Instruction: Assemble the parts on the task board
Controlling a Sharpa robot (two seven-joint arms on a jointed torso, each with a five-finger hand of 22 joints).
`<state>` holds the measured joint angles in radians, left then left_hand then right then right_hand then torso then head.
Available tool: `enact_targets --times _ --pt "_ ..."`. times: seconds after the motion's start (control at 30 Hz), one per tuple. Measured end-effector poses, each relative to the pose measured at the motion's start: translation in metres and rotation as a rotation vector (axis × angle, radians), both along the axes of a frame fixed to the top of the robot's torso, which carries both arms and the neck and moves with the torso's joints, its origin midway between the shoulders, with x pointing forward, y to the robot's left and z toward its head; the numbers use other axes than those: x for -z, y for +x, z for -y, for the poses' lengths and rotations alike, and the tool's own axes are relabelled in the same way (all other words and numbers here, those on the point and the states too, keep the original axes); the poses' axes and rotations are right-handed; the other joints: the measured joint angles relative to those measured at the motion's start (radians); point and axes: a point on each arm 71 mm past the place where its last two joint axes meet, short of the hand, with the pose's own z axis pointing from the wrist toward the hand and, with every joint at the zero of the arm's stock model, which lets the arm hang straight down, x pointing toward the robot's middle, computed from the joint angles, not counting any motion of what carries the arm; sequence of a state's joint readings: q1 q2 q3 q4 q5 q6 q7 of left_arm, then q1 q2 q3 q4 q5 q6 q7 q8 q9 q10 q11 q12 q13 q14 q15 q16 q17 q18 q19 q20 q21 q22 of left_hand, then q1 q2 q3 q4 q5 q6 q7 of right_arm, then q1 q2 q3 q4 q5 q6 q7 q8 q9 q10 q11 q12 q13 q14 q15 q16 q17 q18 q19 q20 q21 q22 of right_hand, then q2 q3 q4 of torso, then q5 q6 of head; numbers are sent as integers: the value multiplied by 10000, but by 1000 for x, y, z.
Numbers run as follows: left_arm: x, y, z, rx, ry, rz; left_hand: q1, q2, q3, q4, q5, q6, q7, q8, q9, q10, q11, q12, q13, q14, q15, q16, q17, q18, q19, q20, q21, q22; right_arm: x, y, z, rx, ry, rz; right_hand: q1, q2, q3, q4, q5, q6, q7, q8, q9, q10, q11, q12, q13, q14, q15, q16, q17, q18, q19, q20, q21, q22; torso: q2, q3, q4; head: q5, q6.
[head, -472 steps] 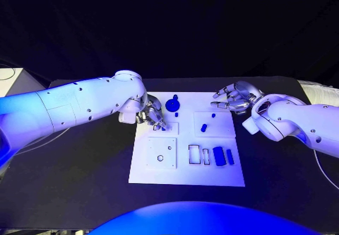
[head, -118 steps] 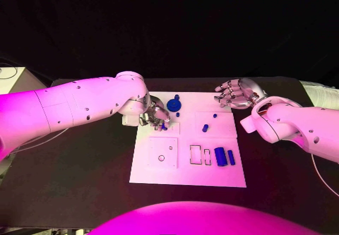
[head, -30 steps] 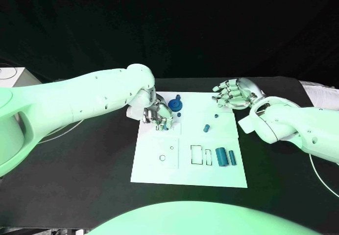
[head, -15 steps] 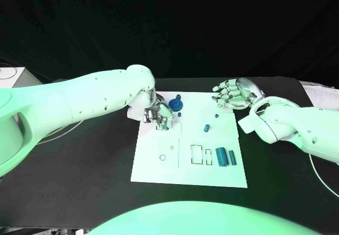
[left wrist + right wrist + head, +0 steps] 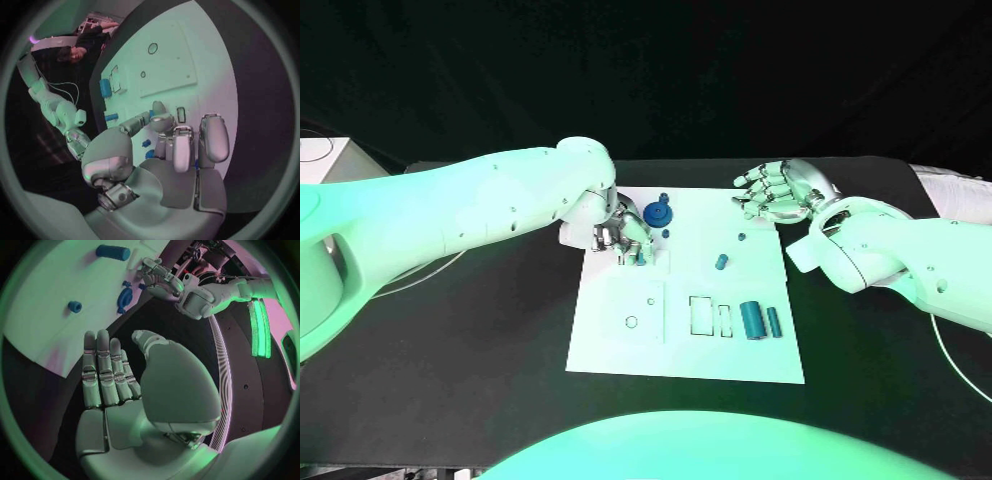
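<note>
Head view shows you the task board point(image 5: 687, 345) on the counter point(image 5: 473, 340) with most parts not yet placed: two cylinders point(image 5: 759, 320) lie beside empty slots, a small peg point(image 5: 721, 262) lies loose, and a round disc point(image 5: 656, 213) sits near the far edge. Your left hand point(image 5: 626, 240) holds fingers over the board; whether they pinch a part, you cannot tell. Your right hand point(image 5: 776, 195) hovers with fingers apart, holding nothing.

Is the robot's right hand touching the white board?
Apart. In the right wrist view, the right hand holds its open fingertips over the board's edge, with a gap to the white board.
</note>
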<state>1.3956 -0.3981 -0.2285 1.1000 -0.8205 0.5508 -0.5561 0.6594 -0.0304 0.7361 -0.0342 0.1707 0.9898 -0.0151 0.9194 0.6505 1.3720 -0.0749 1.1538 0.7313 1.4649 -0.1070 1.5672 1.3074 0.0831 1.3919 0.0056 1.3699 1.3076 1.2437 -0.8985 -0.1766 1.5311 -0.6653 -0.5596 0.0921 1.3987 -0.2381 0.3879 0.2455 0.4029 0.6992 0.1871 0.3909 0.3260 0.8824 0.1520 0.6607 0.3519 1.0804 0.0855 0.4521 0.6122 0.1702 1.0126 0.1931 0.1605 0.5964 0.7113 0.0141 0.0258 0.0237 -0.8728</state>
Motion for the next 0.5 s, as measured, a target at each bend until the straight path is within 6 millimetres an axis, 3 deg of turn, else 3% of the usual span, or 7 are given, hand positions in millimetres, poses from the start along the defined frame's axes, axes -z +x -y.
enact_targets --times 0.5 --pt "1 -2 -5 -12 -106 235 96 -107 -226 162 -2 1 21 -38 70 1 1 0 47 0 0 0 0 0 -1 0 0 -1 0 0 0 -41 5 -11 0 0 29 -29 0 0 0 0 -9 0 0 0 -9 -36 36 0 0 0 0 0 0 -13 -1 -5 -8 5 0"
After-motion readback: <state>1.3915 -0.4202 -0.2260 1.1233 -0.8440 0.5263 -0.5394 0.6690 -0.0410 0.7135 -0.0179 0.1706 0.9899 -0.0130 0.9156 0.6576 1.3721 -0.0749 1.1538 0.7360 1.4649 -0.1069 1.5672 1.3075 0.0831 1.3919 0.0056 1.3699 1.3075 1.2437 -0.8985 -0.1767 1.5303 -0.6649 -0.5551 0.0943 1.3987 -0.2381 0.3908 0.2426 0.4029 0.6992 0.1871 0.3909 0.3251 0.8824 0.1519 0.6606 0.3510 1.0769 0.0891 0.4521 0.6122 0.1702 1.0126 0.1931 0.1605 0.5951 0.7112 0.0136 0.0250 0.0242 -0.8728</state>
